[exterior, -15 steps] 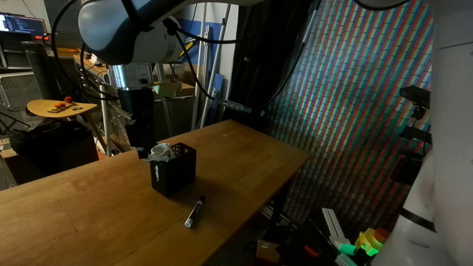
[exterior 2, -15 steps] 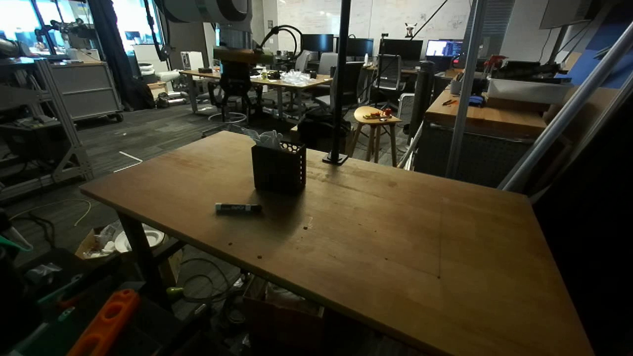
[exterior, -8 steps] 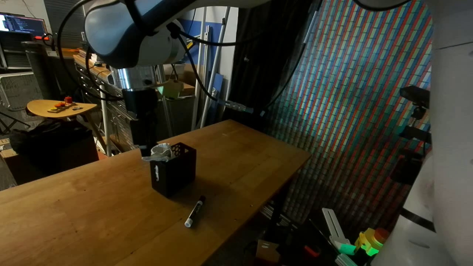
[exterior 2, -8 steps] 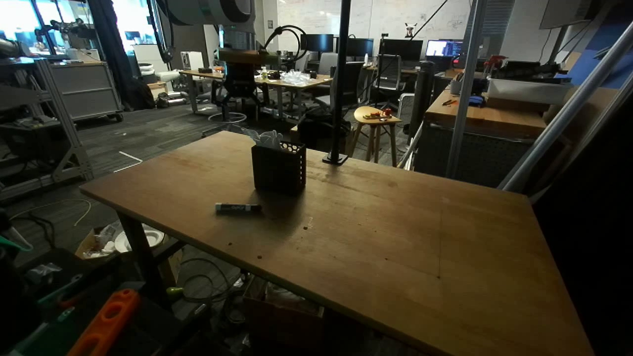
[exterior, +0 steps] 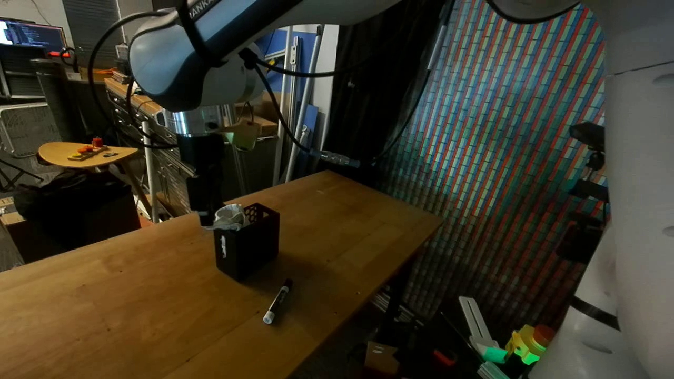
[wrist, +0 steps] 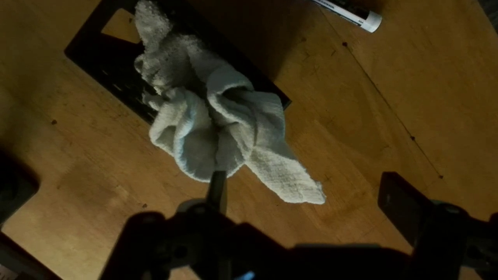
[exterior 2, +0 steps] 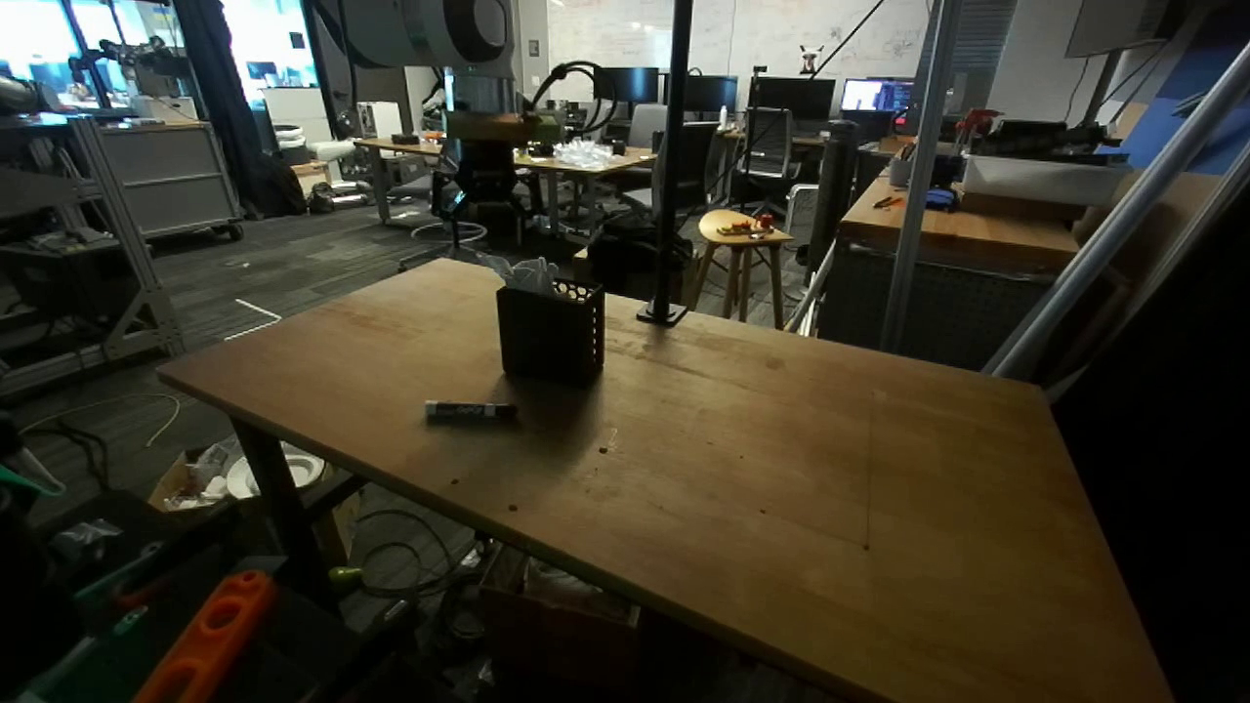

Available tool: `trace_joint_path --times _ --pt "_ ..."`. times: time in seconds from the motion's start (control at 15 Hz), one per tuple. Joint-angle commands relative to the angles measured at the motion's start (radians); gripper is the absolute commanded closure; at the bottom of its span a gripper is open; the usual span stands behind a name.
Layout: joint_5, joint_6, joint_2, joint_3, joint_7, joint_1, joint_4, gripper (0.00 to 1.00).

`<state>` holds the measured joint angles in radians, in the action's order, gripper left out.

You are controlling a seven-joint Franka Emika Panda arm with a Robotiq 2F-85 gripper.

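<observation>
Off-white cloth (wrist: 241,112) — coarsely woven, rumpled into rolled folds — spills over the rim of a black rectangular bin (exterior: 258,252) with a perforated wall. In the wrist view its flat, fray-edged tail points to five o'clock, where the gripper (wrist: 303,177) stands with jaws spread wide; contact unclear. A marker pen (wrist: 352,13) lies at the cloth's two o'clock on the wooden tabletop (wrist: 350,128).

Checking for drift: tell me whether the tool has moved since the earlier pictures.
Yes. In an exterior view the tool has shifted toward the right of the picture, nearer the black pole, and a little lower.
</observation>
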<state>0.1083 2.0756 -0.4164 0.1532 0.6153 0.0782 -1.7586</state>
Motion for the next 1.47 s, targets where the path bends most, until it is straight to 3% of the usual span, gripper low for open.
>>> trace_joint_path --times 0.0,0.27,0.33,0.4,0.93,1.2,1.4 --pt "0.009 0.026 -0.027 0.004 0.019 -0.006 0.029 0.00" --pt "0.005 0.038 -0.038 0.004 0.023 -0.010 0.025 0.01" --pt "0.003 0.041 -0.039 0.004 0.023 -0.012 0.025 0.11" --pt "0.002 0.043 -0.041 0.005 0.022 -0.013 0.024 0.26" --pt "-0.005 0.048 -0.038 0.005 0.024 -0.028 0.014 0.87" --pt "-0.015 0.048 -0.036 0.005 0.022 -0.038 0.008 0.96" --pt "-0.054 0.041 -0.050 0.008 0.015 -0.053 0.005 0.90"
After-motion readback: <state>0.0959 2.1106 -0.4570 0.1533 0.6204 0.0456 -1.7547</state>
